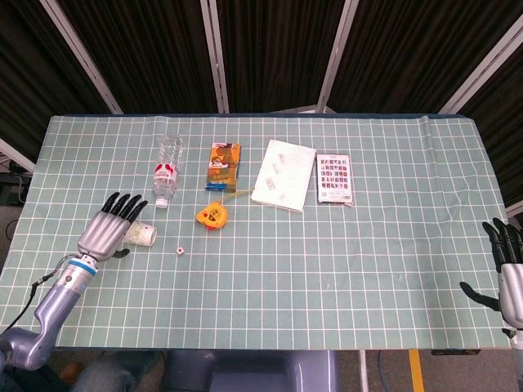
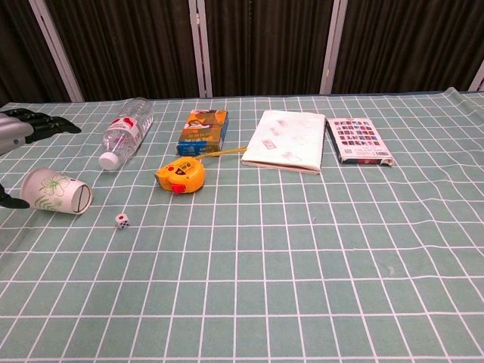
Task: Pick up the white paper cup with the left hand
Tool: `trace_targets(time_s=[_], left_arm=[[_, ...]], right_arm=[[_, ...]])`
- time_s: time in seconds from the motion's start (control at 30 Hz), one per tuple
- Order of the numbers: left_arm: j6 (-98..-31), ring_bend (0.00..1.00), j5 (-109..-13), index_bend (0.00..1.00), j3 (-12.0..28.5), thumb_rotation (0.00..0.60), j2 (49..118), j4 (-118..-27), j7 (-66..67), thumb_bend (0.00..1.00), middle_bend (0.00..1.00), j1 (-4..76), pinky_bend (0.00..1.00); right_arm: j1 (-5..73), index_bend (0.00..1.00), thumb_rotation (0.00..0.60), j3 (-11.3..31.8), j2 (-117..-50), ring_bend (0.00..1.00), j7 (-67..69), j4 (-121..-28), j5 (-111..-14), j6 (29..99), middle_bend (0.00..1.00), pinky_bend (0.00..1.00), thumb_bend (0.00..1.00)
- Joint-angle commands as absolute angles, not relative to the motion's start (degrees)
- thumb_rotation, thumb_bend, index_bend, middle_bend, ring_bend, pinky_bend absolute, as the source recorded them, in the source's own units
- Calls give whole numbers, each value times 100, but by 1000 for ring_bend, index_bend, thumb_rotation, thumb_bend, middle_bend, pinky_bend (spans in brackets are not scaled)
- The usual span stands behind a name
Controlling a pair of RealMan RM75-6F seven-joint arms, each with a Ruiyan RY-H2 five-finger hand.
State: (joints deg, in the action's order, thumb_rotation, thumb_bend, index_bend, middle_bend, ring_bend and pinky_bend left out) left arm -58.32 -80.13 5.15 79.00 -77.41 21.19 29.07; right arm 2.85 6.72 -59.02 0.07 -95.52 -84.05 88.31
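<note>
The left hand (image 1: 109,231) is wide open above the cup (image 2: 56,192), holding nothing, so it should close gently round the cup's middle.

On the table (image 1: 368,245), the cup (image 1: 140,234) lies on its side under the left hand (image 1: 106,231), a die (image 1: 179,250) just right of it, a tape measure (image 1: 211,216) further right, and bottle (image 1: 167,170), box (image 1: 223,166), booklet (image 1: 283,174) and packet (image 1: 334,178) behind in a row.

No wording can be read: the print on the orange box (image 2: 203,130), the bottle's red label (image 2: 125,123) and the patterned booklet (image 2: 358,141) is too small.
</note>
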Motion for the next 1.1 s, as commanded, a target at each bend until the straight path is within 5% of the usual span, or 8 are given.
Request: trace_targets(time_s=[0.03,0.23,0.5,0.93,1.1], left_arm=[[-6411,0,-7773,45,319,600,8272,-8189,4153,0,0,2739,0],[-6677,0,-7730,72,283,600,8888,-7643,5280,0,16,2776,17],[-6636,102,-7703,138,266,600,9337,-7071,5537,0,115,2877,183],[-6711,399,-7834,453,240,600,9586,-6610,5126,27,390,2902,442],[-6978,421,-7818,492,370,600,9527,-6820,4853,35,419,2812,463]], right_arm=[[278,0,600,670,-5891,0,34,-9547,-8410,8837,0,0,0],[264,0,600,671,-5870,0,86,-9549,-8434,8871,0,0,0],[261,0,600,682,-5867,0,129,-9531,-8415,8873,0,0,0],[291,0,600,682,-5889,0,86,-9524,-8410,8827,0,0,0],[283,0,600,683,-5905,0,49,-9530,-8415,8855,0,0,0]])
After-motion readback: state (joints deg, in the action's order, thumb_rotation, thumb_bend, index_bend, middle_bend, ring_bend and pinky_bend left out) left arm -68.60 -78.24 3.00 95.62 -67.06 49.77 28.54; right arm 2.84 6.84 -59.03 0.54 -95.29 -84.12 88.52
